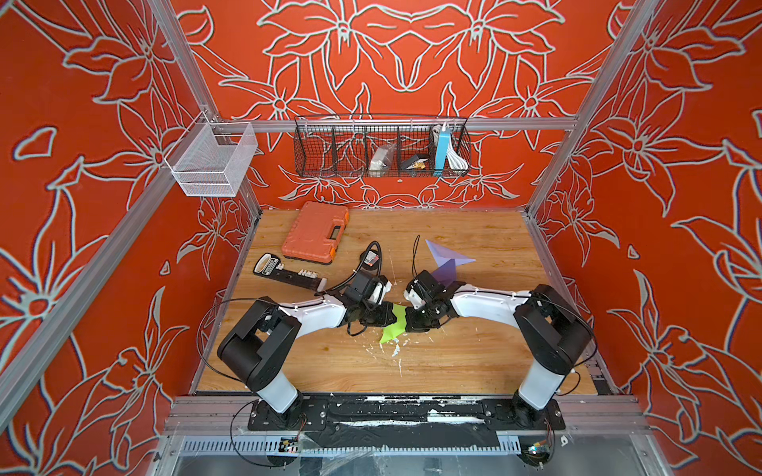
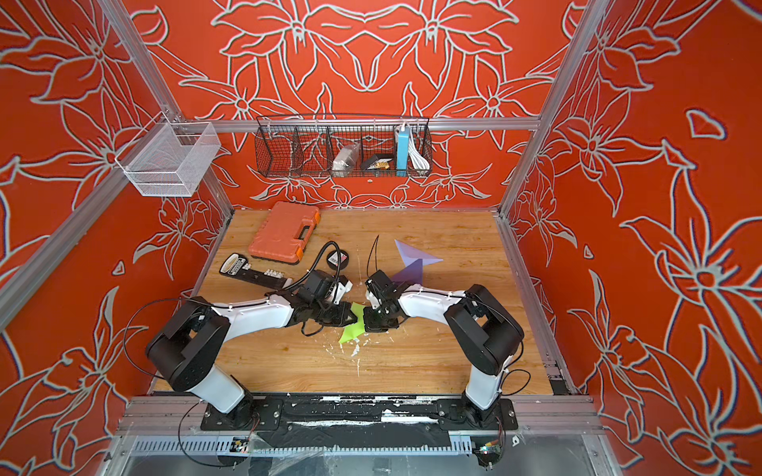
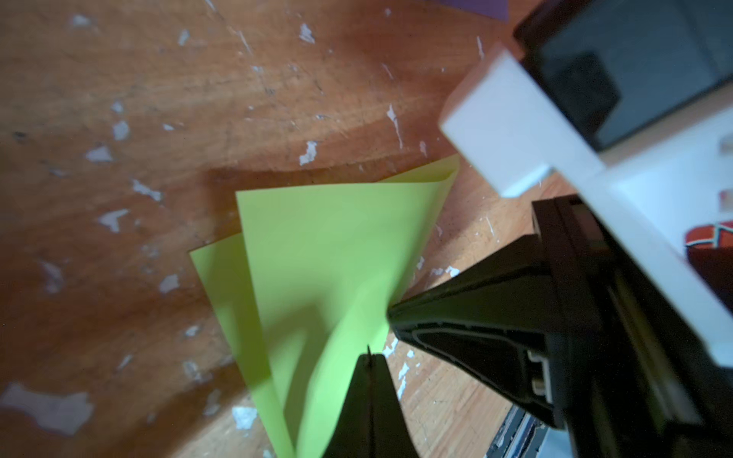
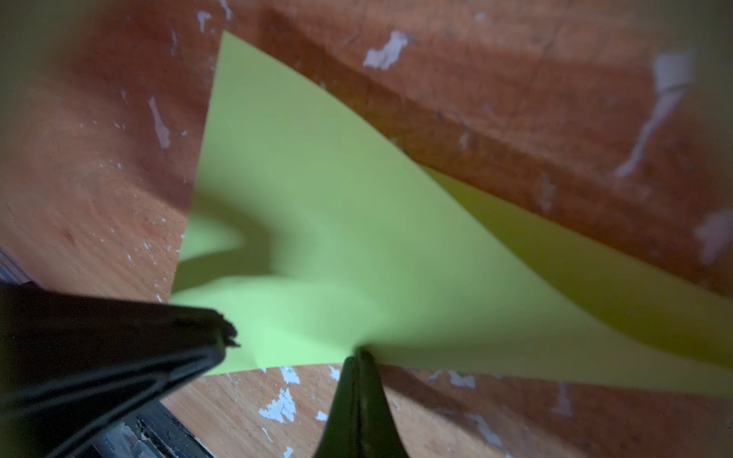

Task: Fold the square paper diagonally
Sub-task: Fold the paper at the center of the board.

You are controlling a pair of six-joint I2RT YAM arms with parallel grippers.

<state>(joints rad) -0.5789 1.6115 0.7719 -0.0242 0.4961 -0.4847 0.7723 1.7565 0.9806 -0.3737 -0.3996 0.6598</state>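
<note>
Paper (image 1: pixel 389 333) between left pincer (image 1: pixel 389 316) and right pincer (image 1: pixel 409 319) — toolbox (image 1: pixel 315 233) behind.

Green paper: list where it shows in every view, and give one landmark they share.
Top view: green paper near the middle of the table, between left end effector and right end effector.
Top view: same spot.
Left wrist: fills the middle, folded over.
Right wrist: fills the middle.
Shared landmark: white chipped flecks on the table beside it.
</note>
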